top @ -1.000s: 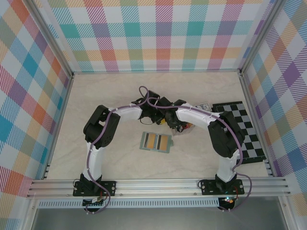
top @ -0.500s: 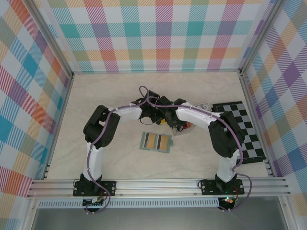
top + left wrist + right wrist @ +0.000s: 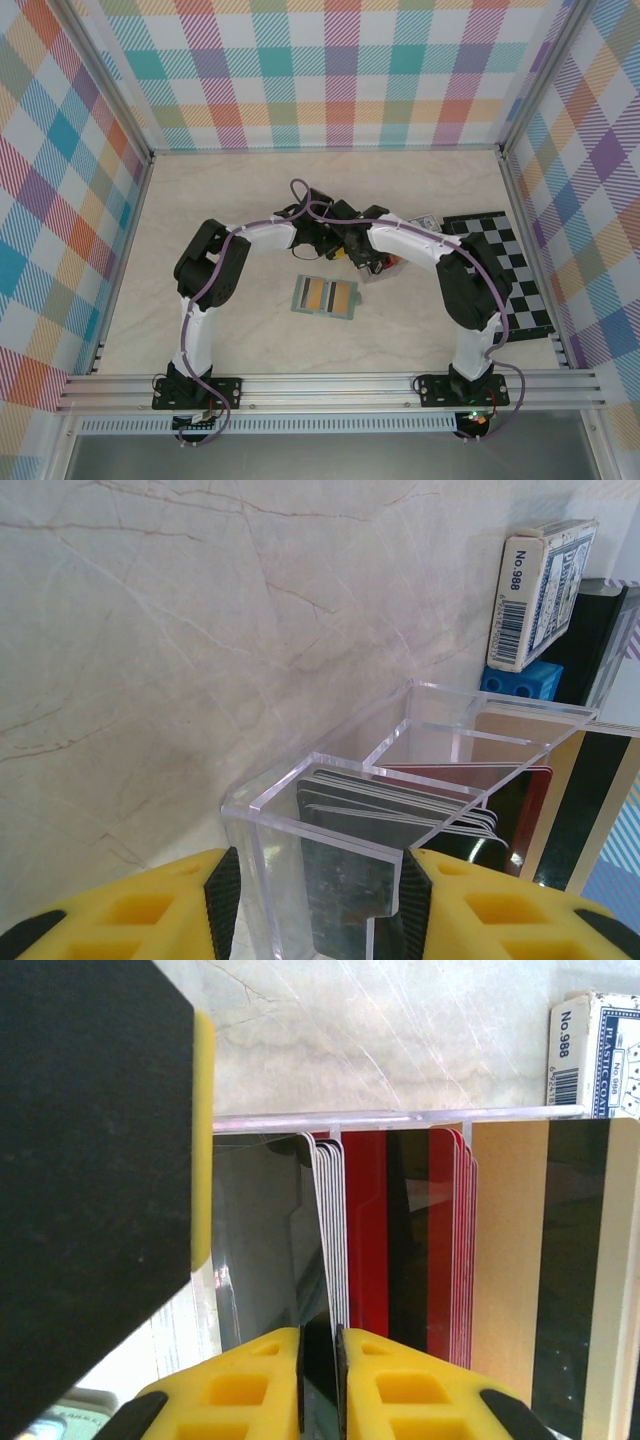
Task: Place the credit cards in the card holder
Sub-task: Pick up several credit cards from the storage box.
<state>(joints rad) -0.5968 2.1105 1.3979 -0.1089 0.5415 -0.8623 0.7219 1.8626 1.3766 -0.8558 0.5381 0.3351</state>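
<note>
Over the last second the right pincer (image 3: 320,1345) has narrowed, while the arms and the holder (image 3: 325,296) lie where they were. The right pincer's yellow fingers are now nearly together, nipping the near edge of one dark card from the cards (image 3: 400,1250). These stand upright in a clear stand (image 3: 440,705): grey-white ones just beside the grip, red and dark ones further right. The left pincer (image 3: 318,880) is clamped on the stand's near corner, a pad against each side. The holder lies open and flat on the bench (image 3: 230,200), on the near side of both pincers and apart from them. A card pack (image 3: 540,590) stands behind the stand.
</note>
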